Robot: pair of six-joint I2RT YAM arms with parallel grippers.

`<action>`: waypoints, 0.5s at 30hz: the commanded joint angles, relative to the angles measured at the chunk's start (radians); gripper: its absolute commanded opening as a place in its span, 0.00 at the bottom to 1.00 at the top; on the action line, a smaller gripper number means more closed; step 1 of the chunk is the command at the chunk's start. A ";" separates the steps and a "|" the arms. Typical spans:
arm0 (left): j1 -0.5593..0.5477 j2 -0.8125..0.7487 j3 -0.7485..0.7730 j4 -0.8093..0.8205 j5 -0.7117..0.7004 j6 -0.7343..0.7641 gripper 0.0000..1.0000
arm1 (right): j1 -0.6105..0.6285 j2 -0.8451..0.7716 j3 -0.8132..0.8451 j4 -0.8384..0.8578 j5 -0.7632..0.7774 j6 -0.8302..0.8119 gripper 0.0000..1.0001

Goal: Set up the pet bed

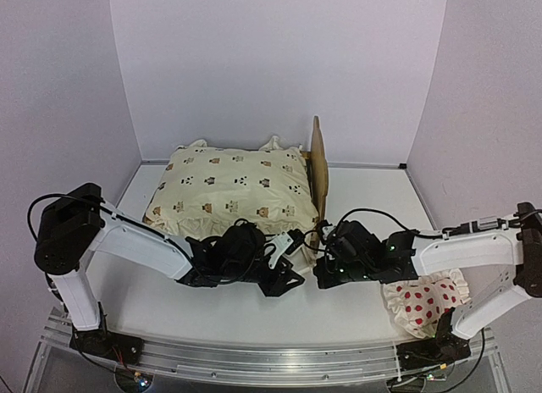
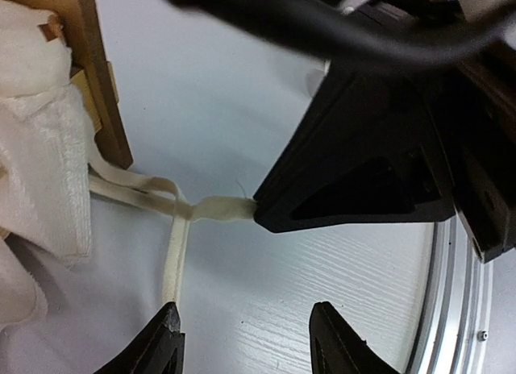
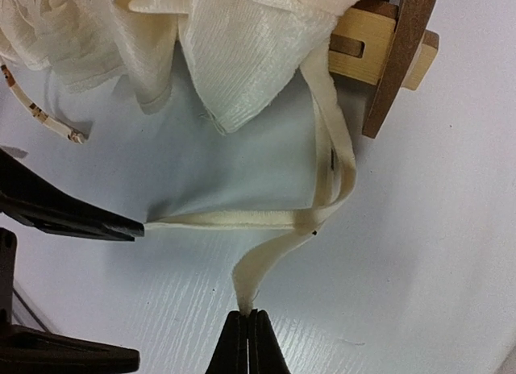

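Note:
The pet bed (image 1: pixel 317 160) stands at the back with its tall headboard to the right. A cream printed cover (image 1: pixel 233 190) fills it. Two cream tie straps hang from the cover by a wooden leg (image 3: pixel 395 60). My right gripper (image 3: pixel 250 316) is shut on the end of one strap (image 3: pixel 278 257), pulling it away from the leg. The other strap (image 2: pixel 172 257) runs to one fingertip (image 2: pixel 165 330) of my left gripper (image 2: pixel 250 342), which is open, with only bare table between its jaws. Both grippers meet at the bed's near corner (image 1: pixel 306 251).
A white pillow with red dots (image 1: pixel 423 298) lies at the front right under the right arm. The right gripper's black body (image 2: pixel 363 164) fills the upper right of the left wrist view. The table's metal edge (image 2: pixel 459 309) runs along the front.

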 commanded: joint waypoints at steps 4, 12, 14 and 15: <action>0.002 0.090 0.001 0.194 0.030 0.195 0.53 | -0.012 -0.022 0.053 0.000 -0.062 0.004 0.00; 0.013 0.179 0.045 0.291 0.016 0.222 0.47 | -0.012 -0.044 0.064 -0.014 -0.103 0.022 0.00; 0.018 0.194 0.053 0.309 0.002 0.224 0.45 | -0.012 -0.052 0.068 -0.023 -0.107 0.023 0.00; 0.021 0.200 0.052 0.321 0.000 0.224 0.44 | -0.013 -0.055 0.070 -0.027 -0.110 0.023 0.00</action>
